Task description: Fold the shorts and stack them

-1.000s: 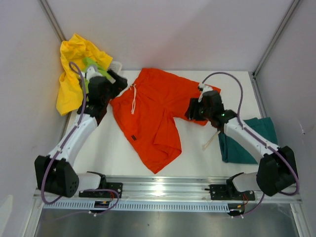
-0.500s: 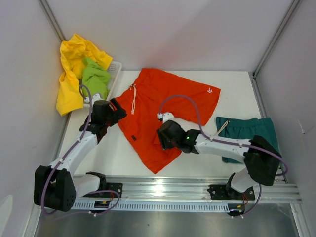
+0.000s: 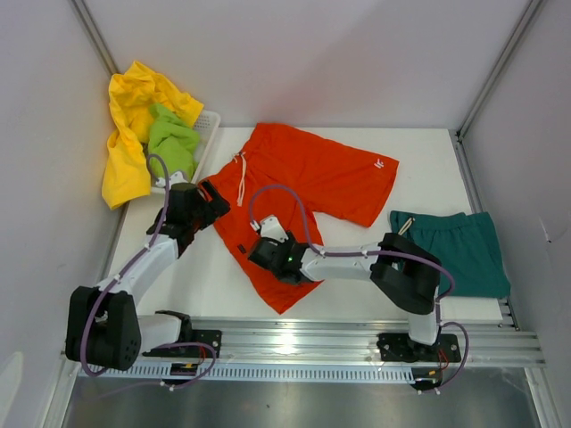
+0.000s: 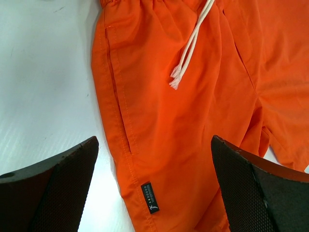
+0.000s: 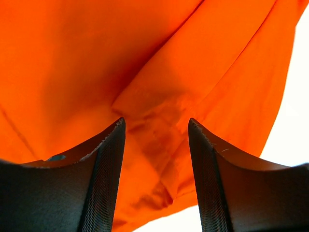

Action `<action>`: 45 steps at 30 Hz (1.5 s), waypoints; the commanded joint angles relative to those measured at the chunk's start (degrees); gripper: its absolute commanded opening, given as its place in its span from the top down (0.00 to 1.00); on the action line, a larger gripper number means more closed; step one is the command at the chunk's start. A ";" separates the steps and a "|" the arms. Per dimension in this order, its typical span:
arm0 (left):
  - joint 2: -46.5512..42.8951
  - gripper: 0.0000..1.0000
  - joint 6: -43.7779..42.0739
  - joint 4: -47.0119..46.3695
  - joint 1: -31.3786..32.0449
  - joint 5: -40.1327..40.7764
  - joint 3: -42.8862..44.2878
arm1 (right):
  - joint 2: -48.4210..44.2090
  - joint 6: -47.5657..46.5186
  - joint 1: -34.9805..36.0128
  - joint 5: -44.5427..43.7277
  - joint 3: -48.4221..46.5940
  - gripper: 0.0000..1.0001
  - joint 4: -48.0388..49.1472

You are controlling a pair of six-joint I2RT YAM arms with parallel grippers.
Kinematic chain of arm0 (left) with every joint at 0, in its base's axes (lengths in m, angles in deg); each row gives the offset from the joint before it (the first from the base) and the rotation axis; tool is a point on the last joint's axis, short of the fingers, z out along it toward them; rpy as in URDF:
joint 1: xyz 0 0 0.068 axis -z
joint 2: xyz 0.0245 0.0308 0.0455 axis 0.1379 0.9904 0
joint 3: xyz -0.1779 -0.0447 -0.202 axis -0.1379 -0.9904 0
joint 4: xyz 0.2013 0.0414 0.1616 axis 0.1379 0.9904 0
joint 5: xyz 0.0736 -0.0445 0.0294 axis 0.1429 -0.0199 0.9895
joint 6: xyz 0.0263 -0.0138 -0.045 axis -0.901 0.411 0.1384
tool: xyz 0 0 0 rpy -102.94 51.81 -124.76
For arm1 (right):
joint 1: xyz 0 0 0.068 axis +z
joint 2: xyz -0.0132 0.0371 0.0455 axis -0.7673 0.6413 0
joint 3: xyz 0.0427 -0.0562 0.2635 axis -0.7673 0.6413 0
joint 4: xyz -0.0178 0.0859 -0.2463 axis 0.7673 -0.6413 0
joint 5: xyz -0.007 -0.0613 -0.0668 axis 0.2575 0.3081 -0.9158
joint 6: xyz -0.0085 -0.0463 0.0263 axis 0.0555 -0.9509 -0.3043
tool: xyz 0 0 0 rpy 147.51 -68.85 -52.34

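Folding is barely starting: soft orange-red fabric shorts (image 3: 308, 178) are lying unfolded, dark teal fabric shorts (image 3: 455, 251) seemingly folded aside; left gripper (image 4: 154, 140) and right gripper (image 5: 155, 123) are hovering, jaws apart.

Orange-red shorts (image 3: 312, 178), plain, with white drawstring (image 4: 187, 53) and small black label (image 4: 150, 197). Right of them, dark teal shorts (image 3: 459, 250); to their left, yellow shorts (image 3: 125, 116) and lime green shorts (image 3: 171, 141), seemingly plain.

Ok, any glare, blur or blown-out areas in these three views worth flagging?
Top external: even light, sharp, only a bright spot on the rail. Left wrist: orange shorts crisp, table washed out. Right wrist: very close, fabric soft-focus, table at the right edge blown white.
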 commanded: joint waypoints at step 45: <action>0.75 0.01 -2.46 -3.90 -1.63 -4.68 -1.39 | -9.87 12.34 -6.13 -34.51 7.55 1.00 -17.00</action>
